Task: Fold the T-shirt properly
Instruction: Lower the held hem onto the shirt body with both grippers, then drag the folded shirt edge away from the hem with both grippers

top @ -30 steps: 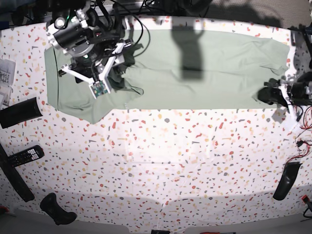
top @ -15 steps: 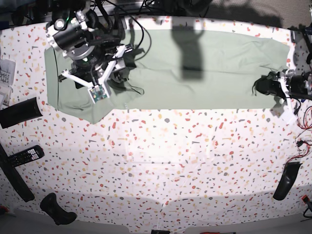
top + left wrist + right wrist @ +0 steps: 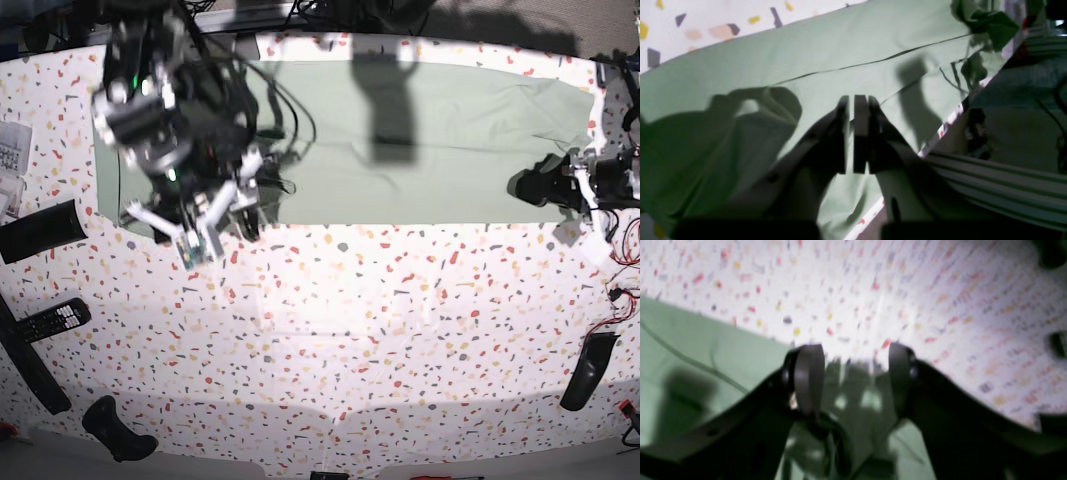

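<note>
The bench (image 3: 330,330), speckled white, carries the T-shirt (image 3: 440,140) spread as a long green band along its far edge, running almost from the left corner to the right one. Change on the left side of the base view: the right arm has shifted a short way over the shirt's left end toward its near-left corner, and that corner now sits hidden under the arm rather than lying out flat as it did a second ago. The right gripper (image 3: 853,373) has its jaws standing apart, with shirt cloth bunched low between them; whether it is truly carrying that cloth, I cannot tell. Over at the bench's right end, the left gripper (image 3: 855,133) has just snapped shut from a nearly closed stance, its fingers (image 3: 862,133) pressed together at the shirt's edge, seemingly pinching a thin layer. My read: the left end isn't secured yet, but a fold across the shirt looks about to start.
</note>
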Controlling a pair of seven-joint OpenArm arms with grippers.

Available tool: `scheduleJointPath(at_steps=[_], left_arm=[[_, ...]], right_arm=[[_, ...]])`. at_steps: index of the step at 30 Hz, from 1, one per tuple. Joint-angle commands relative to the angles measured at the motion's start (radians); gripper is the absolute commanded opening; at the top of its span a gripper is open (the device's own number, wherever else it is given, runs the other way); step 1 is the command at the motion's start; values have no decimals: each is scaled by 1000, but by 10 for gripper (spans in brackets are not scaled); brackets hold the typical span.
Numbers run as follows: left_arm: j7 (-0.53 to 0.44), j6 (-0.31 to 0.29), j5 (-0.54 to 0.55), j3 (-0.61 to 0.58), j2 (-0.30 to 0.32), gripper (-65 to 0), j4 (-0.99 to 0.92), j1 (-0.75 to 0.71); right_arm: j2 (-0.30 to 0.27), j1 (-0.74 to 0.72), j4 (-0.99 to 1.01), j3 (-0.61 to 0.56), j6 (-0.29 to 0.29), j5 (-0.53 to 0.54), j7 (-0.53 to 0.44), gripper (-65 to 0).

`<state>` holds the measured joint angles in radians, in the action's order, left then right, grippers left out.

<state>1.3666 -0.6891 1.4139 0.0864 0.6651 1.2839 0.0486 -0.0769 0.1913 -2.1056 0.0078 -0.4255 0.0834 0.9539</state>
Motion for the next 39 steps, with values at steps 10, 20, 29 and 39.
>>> scheduleJointPath(at_steps=[10,20,29,39], left_arm=[[-5,-9,27,11,23,-639,15,18],[-5,-9,27,11,23,-639,15,18],[-5,-9,27,11,23,-639,15,18],[-5,-9,27,11,23,-639,15,18]], right_arm=[[117,-106,165,-2,-5,110,134,-347],[151,-82,174,-2,-5,47,163,-356],[151,-59,212,-2,-5,-24,140,-420],[151,-60,211,-2,-4,-55,127,-650]])
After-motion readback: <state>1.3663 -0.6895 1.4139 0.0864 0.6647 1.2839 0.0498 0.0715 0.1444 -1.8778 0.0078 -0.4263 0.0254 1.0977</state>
